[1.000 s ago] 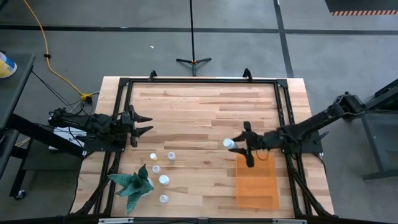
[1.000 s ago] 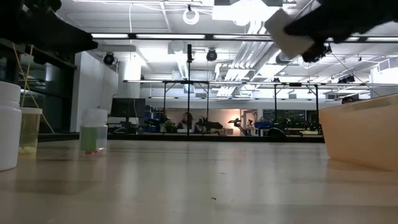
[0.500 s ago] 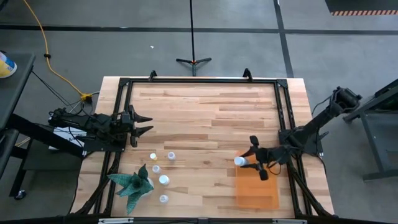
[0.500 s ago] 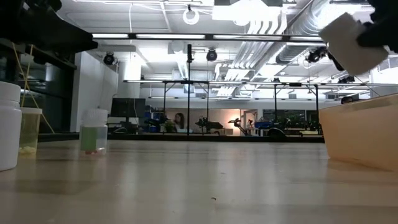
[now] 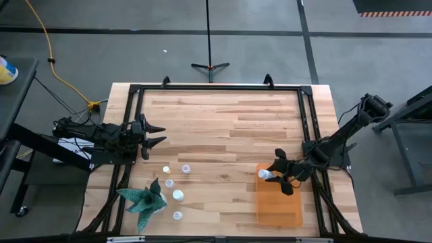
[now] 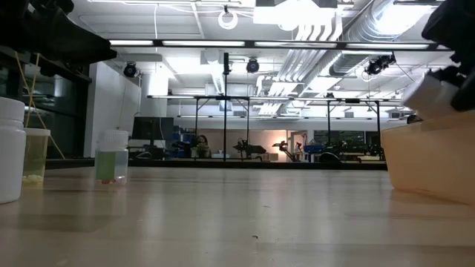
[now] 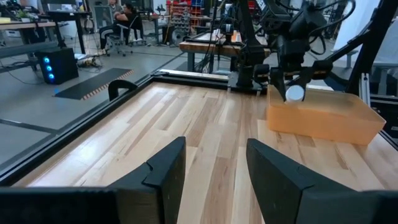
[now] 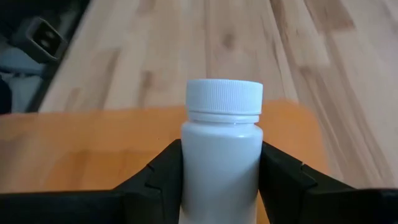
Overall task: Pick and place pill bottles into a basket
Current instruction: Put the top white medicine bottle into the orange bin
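A white pill bottle [image 8: 222, 152] is clamped between the two dark fingers [image 8: 158, 177] of the right gripper [image 5: 278, 177], cap pointing forward. In the high view the gripper is held over the far left corner of the orange basket [image 5: 283, 206], which lies at the near right of the table [image 5: 223, 128]. The held bottle [image 5: 264, 175] is seen just at the basket's left wall, above it rather than resting inside. In the low view the same bottle [image 6: 430, 96] is carried tilted just over the basket's rim [image 6: 427, 159]. No bottle can be seen lying on the bare orange floor of the basket from above.

The left gripper [image 5: 154, 133] is parked over the left edge of the table, its fingers [image 7: 165, 168] spread apart with nothing between them.

Five more small bottles are grouped at the near left of the table: one [image 5: 166, 170] farthest left, one [image 5: 185, 168] beside it to the right, one [image 5: 169, 183] and one [image 5: 177, 195] nearer, and one [image 5: 177, 216] nearest the front edge. A spiky green plant [image 5: 144, 199] is set just left of them.
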{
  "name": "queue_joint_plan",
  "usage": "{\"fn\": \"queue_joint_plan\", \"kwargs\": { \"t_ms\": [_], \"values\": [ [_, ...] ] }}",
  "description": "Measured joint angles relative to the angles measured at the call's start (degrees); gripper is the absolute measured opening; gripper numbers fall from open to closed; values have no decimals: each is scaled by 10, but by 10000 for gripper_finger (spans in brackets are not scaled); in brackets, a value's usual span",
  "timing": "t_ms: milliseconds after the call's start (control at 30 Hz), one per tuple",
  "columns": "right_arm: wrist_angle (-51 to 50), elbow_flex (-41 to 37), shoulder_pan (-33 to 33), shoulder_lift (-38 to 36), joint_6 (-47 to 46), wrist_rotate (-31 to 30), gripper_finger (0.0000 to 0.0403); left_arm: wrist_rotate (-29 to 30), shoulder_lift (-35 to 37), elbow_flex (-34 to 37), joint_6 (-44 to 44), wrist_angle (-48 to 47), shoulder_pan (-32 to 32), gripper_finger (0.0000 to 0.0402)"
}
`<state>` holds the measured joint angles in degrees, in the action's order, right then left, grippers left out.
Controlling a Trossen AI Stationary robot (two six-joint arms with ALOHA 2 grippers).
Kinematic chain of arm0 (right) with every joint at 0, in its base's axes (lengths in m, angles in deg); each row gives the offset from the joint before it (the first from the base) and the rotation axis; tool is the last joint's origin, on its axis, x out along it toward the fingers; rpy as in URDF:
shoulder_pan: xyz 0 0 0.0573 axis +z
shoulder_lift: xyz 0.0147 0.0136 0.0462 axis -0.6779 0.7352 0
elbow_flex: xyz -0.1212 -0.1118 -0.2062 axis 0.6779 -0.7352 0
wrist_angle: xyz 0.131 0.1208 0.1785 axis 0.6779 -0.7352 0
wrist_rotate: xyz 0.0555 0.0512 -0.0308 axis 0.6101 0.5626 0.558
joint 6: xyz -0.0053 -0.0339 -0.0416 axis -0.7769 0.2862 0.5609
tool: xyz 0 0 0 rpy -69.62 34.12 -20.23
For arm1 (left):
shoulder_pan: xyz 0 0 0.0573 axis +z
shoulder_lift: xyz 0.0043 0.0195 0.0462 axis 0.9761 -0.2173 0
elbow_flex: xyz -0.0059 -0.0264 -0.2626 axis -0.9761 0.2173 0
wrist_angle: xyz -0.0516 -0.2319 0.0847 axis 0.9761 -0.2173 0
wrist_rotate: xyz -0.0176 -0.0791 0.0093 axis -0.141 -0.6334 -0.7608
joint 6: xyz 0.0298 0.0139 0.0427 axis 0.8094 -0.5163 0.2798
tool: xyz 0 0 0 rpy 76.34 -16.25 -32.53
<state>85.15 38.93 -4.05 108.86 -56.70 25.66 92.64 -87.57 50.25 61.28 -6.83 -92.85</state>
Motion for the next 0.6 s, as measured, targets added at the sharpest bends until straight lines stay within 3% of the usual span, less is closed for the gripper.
{"fn": "queue_joint_plan", "kwargs": {
  "t_ms": [433,600],
  "values": [
    [-51,0,-46,3,-42,69,162,0,0,0,0,-2,0,202],
    [-54,0,-49,3,-53,73,190,0,0,0,0,-11,0,202]
  ]
}}
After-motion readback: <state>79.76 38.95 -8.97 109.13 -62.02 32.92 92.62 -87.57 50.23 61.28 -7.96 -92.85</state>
